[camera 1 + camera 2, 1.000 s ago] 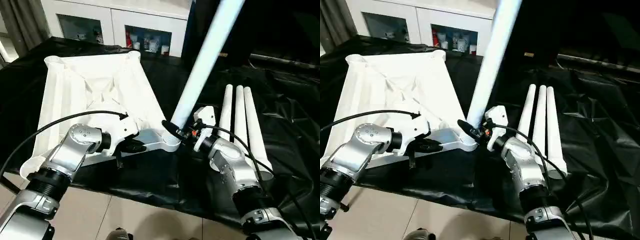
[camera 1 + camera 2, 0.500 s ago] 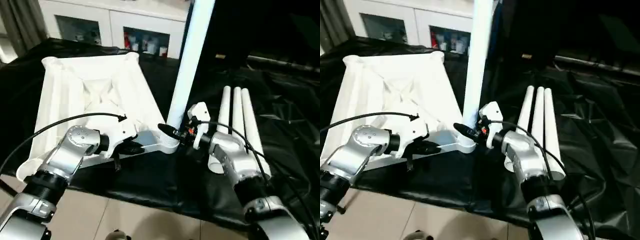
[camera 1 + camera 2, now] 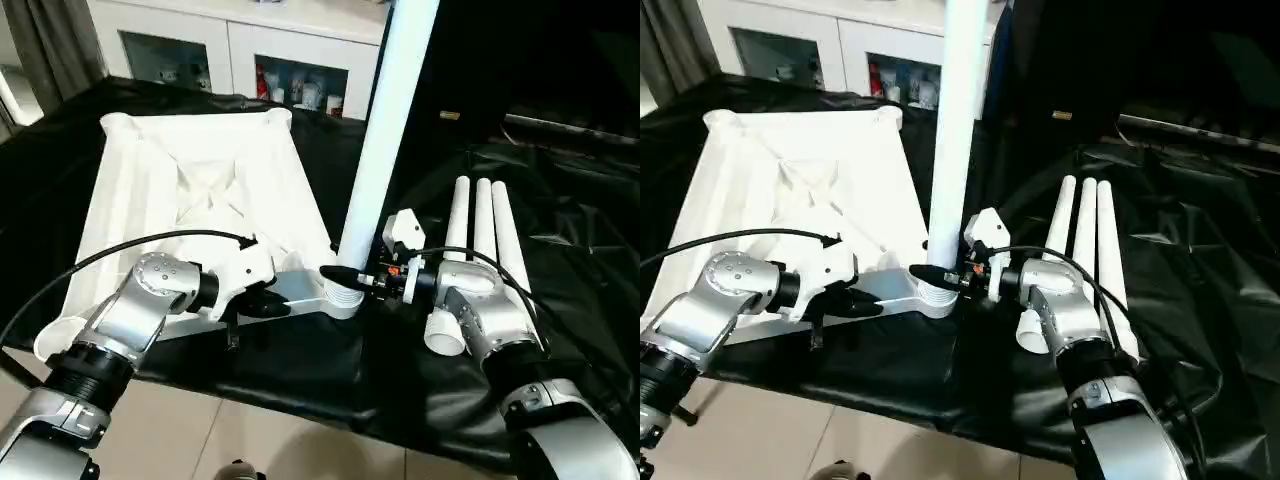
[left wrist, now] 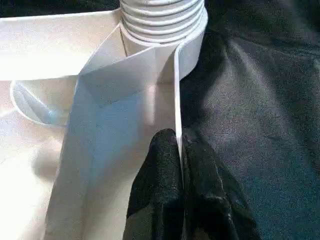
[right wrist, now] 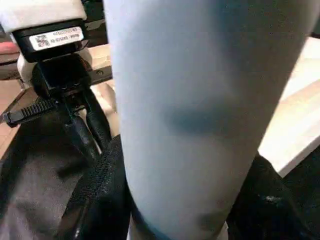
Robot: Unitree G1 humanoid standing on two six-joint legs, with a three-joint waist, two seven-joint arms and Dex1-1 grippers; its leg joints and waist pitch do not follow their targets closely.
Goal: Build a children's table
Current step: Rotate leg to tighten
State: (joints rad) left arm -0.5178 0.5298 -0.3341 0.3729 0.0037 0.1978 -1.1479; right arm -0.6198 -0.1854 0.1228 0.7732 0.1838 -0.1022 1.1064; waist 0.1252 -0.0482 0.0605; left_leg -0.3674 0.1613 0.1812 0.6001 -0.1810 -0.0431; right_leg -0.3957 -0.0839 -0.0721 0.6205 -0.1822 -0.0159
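Bright overhead light glares off the white tabletop; the black cloth swallows detail; the close leg blurs.

a desk draped in a crinkled black cloth carries the white table top, lying upside down with its ribbed underside up. well apart on the cloth, three loose white legs lie side by side, touching one another. beige floor tiles show below.

Upright leg top cut off by frame edge; cabinet contents too small.
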